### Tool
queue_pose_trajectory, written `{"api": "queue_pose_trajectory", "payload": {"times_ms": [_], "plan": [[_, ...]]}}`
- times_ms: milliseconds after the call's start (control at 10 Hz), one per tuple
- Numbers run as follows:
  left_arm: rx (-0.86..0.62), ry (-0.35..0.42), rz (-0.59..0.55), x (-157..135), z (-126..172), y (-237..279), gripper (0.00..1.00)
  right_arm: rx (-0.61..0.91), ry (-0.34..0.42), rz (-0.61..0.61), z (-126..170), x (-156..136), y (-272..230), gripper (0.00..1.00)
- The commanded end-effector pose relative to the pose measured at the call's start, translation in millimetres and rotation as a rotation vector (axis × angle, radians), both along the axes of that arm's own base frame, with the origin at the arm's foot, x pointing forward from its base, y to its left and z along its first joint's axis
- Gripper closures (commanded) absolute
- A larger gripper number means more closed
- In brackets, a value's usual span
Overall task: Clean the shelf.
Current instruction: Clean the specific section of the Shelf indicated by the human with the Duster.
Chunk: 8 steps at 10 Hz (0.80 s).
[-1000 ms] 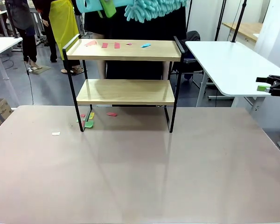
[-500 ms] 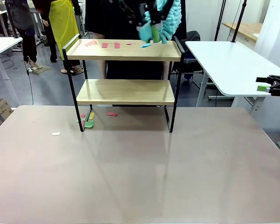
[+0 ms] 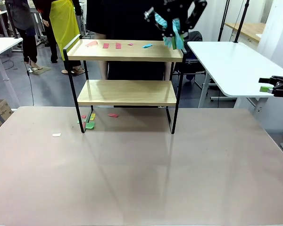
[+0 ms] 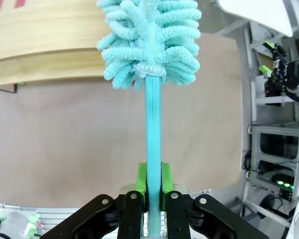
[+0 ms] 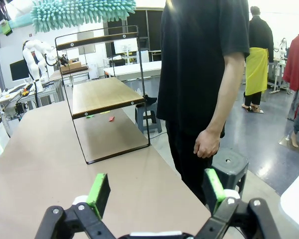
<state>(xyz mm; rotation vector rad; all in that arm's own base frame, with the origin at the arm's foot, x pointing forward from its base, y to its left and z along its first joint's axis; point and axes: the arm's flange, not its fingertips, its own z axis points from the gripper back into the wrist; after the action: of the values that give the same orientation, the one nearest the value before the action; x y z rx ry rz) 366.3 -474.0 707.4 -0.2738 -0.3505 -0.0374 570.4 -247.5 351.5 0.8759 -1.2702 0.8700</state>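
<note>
**Item 1: left gripper** [image 4: 154,181]. We record its black jaws clamped tight. The green pads [image 4: 141,179] press on both sides of the slim handle of a turquoise fluffy microfibre duster [image 4: 149,40].
- Beyond the fingertips, the duster head sits over the edge of a small 2-tier shelf [image 3: 125,92] of light wooden boards in a thin black metal frame.
- We cannot tell whether the head touches the top board.
- Below this gripper and toward its left, the top board carries several red paper scraps [image 3: 105,45] and 1 blue paper scrap [image 3: 147,45].
- Lower still, more coloured scraps [image 3: 89,125] lie on the beige table [image 3: 141,179] between the shelf's legs.

**Item 2: right gripper** [image 5: 157,191]. We record its jaws spread wide with nothing between them.
- It sits off the table's right edge.
- The shelf stands well apart from it, ahead and to the left in its own view.
- A person in a black shirt [image 5: 199,50] stands ahead of it, 1 hand [image 5: 207,144] hanging loose.
</note>
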Motion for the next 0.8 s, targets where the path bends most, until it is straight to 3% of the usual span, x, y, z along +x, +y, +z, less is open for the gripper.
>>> {"api": "queue_pose_trajectory", "payload": {"times_ms": [0, 700], "plan": [[0.009, 0.013, 0.030, 12, 9, -20, 0.87, -0.001, -0.006, 0.002, 3, 1, 2, 0.00], [0.108, 0.167, 0.025, 41, -30, -5, 0.87, -0.001, -0.006, 0.002, 3, 1, 2, 0.00]]}}
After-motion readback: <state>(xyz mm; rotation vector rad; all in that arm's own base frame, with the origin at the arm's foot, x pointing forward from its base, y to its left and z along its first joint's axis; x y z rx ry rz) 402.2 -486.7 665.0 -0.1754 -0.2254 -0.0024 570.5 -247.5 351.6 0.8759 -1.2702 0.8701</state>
